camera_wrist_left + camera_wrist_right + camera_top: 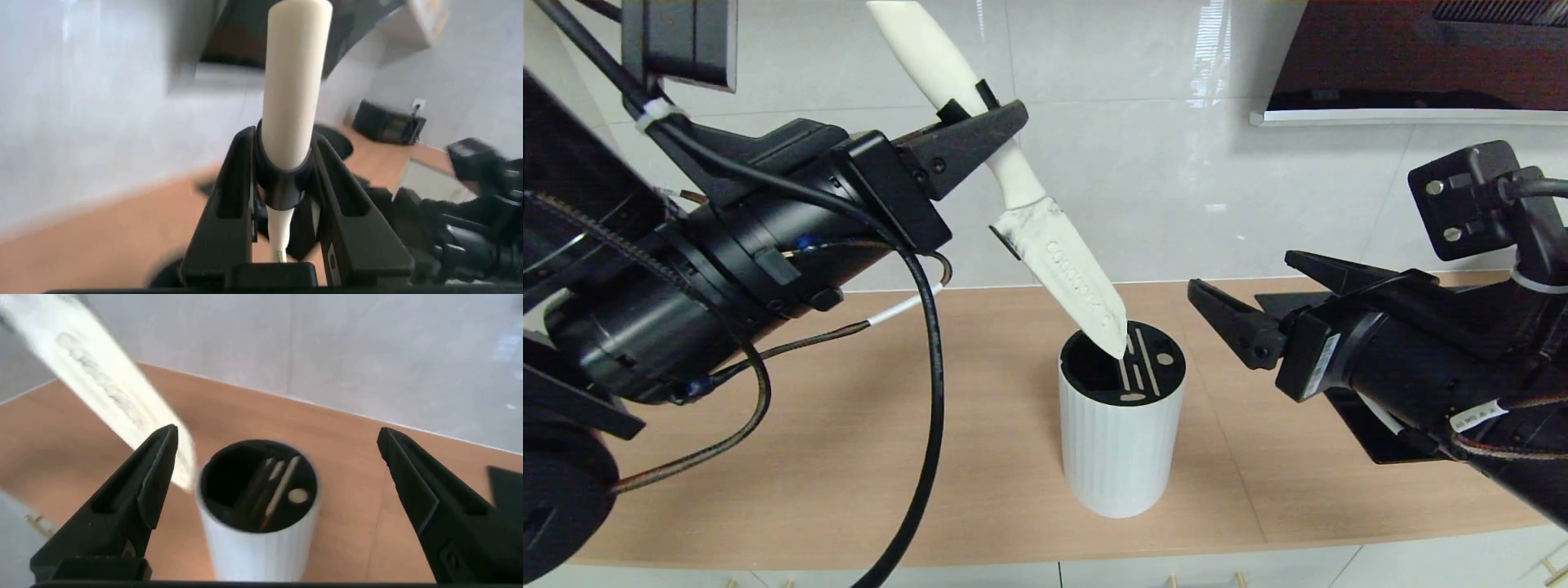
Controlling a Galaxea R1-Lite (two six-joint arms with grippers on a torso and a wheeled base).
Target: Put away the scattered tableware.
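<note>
A white knife [1021, 184] is held by its handle in my left gripper [976, 122], which is shut on it. The blade slants down and its tip [1115, 339] is at the black slotted top of a white ribbed holder [1121, 441] on the wooden counter. The handle [294, 90] rises between the fingers in the left wrist view. My right gripper [1262, 306] is open, to the right of the holder at the height of its top, with nothing in it. From the right wrist, the holder [257, 510] sits between the spread fingers, and the blade [106, 384] slants beside it.
The wooden counter [890, 457] runs under both arms, with a white tiled wall behind. A flat black object [1380, 433] lies on the counter under my right arm. A dark range hood [1413, 65] hangs at the upper right.
</note>
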